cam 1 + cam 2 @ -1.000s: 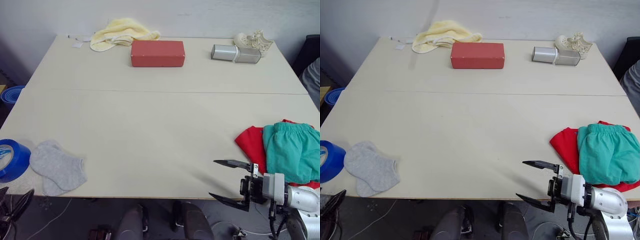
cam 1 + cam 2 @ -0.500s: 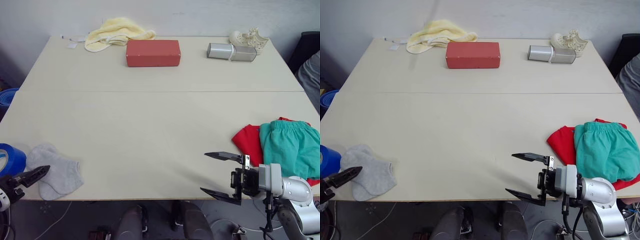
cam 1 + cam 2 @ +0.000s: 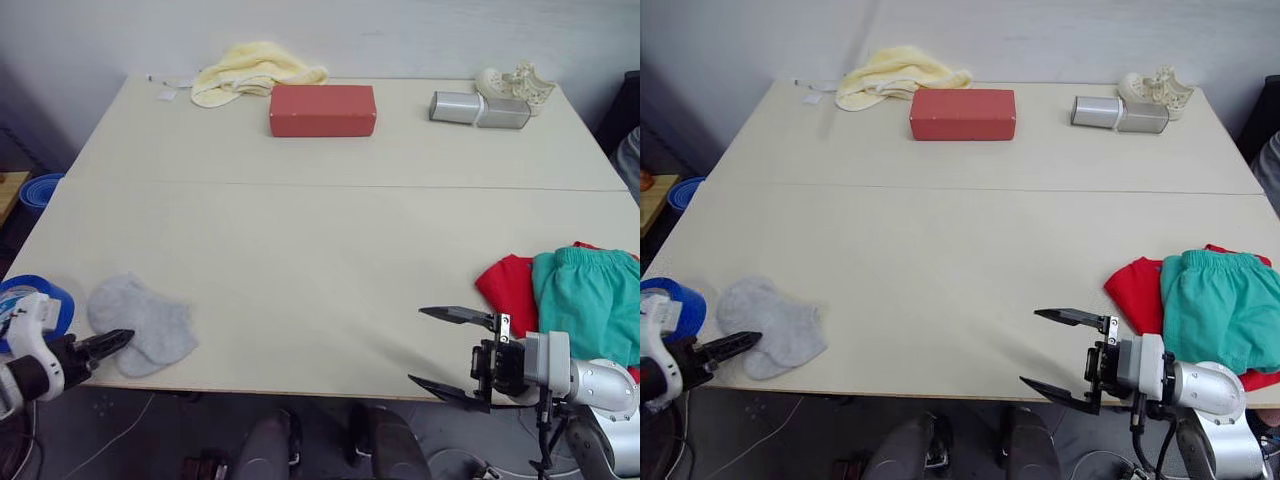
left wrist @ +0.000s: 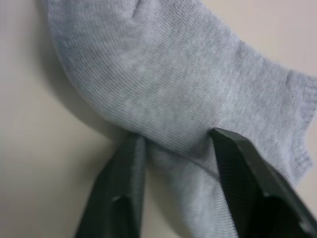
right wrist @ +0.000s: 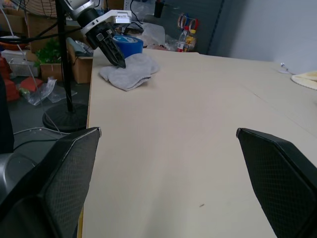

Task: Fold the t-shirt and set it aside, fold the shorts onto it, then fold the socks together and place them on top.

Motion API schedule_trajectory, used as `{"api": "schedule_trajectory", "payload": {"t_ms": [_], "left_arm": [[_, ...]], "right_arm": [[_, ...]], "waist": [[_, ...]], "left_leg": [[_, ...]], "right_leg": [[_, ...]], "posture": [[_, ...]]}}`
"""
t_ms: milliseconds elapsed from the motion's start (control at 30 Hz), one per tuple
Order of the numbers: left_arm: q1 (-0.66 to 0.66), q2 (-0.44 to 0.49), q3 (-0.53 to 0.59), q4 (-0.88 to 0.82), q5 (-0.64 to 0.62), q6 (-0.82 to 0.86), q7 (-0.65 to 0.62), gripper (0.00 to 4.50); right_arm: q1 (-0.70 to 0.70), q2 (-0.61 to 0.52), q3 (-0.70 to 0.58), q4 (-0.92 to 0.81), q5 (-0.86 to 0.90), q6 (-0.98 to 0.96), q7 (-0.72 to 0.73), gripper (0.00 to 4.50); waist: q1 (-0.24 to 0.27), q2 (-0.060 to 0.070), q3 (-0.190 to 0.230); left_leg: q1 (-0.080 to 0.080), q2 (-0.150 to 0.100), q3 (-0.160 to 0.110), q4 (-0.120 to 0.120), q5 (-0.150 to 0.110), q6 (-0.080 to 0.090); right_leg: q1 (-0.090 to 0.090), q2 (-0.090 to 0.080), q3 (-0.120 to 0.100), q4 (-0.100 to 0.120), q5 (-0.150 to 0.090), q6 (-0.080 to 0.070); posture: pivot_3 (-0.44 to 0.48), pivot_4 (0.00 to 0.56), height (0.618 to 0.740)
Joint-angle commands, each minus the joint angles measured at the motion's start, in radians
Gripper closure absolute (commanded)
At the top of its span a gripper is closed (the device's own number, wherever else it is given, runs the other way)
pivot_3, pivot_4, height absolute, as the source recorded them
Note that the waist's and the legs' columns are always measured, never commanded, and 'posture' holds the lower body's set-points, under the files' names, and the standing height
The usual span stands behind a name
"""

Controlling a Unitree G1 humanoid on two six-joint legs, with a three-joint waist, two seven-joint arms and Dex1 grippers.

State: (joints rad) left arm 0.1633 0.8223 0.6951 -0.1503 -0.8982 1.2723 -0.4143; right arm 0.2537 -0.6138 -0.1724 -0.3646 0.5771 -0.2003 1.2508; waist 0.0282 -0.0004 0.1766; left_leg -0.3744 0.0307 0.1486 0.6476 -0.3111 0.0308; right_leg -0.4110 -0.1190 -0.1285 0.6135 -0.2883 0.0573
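Note:
The light grey socks (image 3: 143, 325) lie overlapped near the table's front left edge. My left gripper (image 3: 112, 342) is at their near edge. In the left wrist view its two fingers (image 4: 121, 188) are still apart, closing on the edge of the socks (image 4: 163, 84). The red t-shirt (image 3: 505, 287) lies folded at the front right, and the teal shorts (image 3: 590, 300) are on top of it. My right gripper (image 3: 415, 345) hangs open over the front edge, left of the t-shirt, with nothing between its fingers. Its wrist view looks across the table at the socks (image 5: 130, 72).
A blue tape roll (image 3: 30, 300) sits left of the socks at the table's corner. Along the far edge are a yellow towel (image 3: 255, 70), a red box (image 3: 322, 110), a silver box (image 3: 478, 110) and a pale shoe (image 3: 515, 82).
My left gripper has lowered to the table's front edge and reached the socks, and is closing on their near edge. The right gripper stays open in about the same place. The camera has shifted.

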Motion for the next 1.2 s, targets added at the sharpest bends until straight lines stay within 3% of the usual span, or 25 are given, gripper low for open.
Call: {"api": "schedule_trajectory", "payload": {"t_ms": [33, 100, 200, 467, 667, 700, 800, 933, 1033, 1200], "left_arm": [[-0.085, -0.061, -0.098, -0.049, -0.03, 0.05, 0.021, 3.87], [-0.16, -0.085, -0.16, -0.097, -0.042, 0.079, 0.035, 4.49], [-0.277, -0.16, -0.238, -0.14, -0.047, 0.111, 0.078, 4.49], [-0.437, -0.547, -0.368, -0.21, -0.021, 0.088, 0.296, 4.49], [-0.463, -0.642, -0.53, -0.206, 0.064, -0.032, 0.285, 4.49], [-0.465, -0.642, -0.56, -0.206, 0.076, -0.048, 0.271, 4.01], [-0.459, -0.619, -0.612, -0.217, 0.085, -0.072, 0.22, 3.1], [-0.419, -0.437, -0.624, -0.248, 0.106, -0.175, 0.024, 1.82], [-0.389, -0.248, -0.625, -0.225, 0.105, -0.211, -0.166, 1.82], [-0.359, -0.029, -0.64, -0.155, 0.148, -0.344, -0.448, 1.82]], "right_arm": [[0.01, -0.024, -0.05, 0.026, -0.012, -0.045, 0.01, 0.0], [0.013, -0.03, -0.065, 0.038, -0.008, -0.051, 0.01, 0.0], [0.028, -0.045, -0.086, 0.053, -0.01, -0.067, 0.021, 0.0], [0.111, -0.064, -0.18, 0.012, -0.031, -0.073, -0.035, 0.0], [0.143, -0.074, -0.214, -0.041, -0.031, -0.021, -0.103, 0.0], [0.149, -0.073, -0.218, -0.055, -0.031, -0.007, -0.12, 0.0], [0.165, -0.071, -0.217, -0.109, -0.02, 0.053, -0.174, 0.0], [0.174, -0.089, -0.215, -0.208, 0.082, 0.247, -0.283, 0.0], [0.177, -0.129, -0.22, -0.275, 0.21, 0.456, -0.396, 0.0], [0.15, -0.156, -0.202, -0.341, 0.361, 0.686, -0.57, 0.0]], "waist": [[0.006, 0.001, 0.0], [0.012, 0.0, 0.0], [0.018, -0.002, 0.0], [0.012, -0.009, 0.003], [0.001, -0.011, 0.005], [0.001, -0.011, 0.005], [0.0, -0.011, 0.005], [-0.006, -0.011, 0.005], [-0.005, -0.011, 0.005], [-0.001, -0.011, 0.005]], "left_leg": [[0.0, -0.001, 0.0, 0.0, 0.0, 0.0], [0.0, -0.002, 0.0, 0.001, 0.0, 0.001], [0.0, -0.003, 0.001, 0.002, 0.001, 0.001], [0.0, -0.001, 0.003, 0.004, 0.006, -0.004], [0.001, 0.0, 0.003, 0.006, 0.007, -0.006], [0.001, 0.0, 0.003, 0.006, 0.007, -0.006], [0.001, 0.0, 0.003, 0.005, 0.007, -0.006], [0.0, 0.001, 0.003, 0.004, 0.007, -0.007], [0.0, 0.001, 0.003, 0.004, 0.008, -0.008], [-0.001, 0.002, 0.002, 0.002, 0.004, -0.003]], "right_leg": [[0.0, -0.001, 0.0, 0.0, 0.0, 0.0], [0.002, -0.002, 0.0, 0.001, 0.001, 0.001], [0.004, -0.003, 0.0, 0.002, 0.002, 0.003], [0.004, 0.002, 0.002, 0.005, 0.001, 0.003], [0.004, 0.004, 0.003, 0.007, 0.001, 0.003], [0.004, 0.004, 0.003, 0.007, 0.001, 0.003], [0.004, 0.004, 0.003, 0.007, 0.001, 0.002], [0.003, 0.004, 0.003, 0.008, 0.0, 0.001], [0.001, 0.004, 0.003, 0.01, -0.001, -0.002], [0.0, 0.003, 0.003, 0.007, -0.002, -0.004]], "posture": [[0.0, 0.15, 0.74], [0.0, 0.15, 0.74], [0.0, 0.15, 0.74], [0.0, 0.15, 0.74], [0.0, 0.15, 0.74], [0.0, 0.15, 0.74], [0.0, 0.15, 0.74], [0.0, 0.15, 0.74], [0.0, 0.15, 0.74], [0.0, 0.15, 0.74]]}}
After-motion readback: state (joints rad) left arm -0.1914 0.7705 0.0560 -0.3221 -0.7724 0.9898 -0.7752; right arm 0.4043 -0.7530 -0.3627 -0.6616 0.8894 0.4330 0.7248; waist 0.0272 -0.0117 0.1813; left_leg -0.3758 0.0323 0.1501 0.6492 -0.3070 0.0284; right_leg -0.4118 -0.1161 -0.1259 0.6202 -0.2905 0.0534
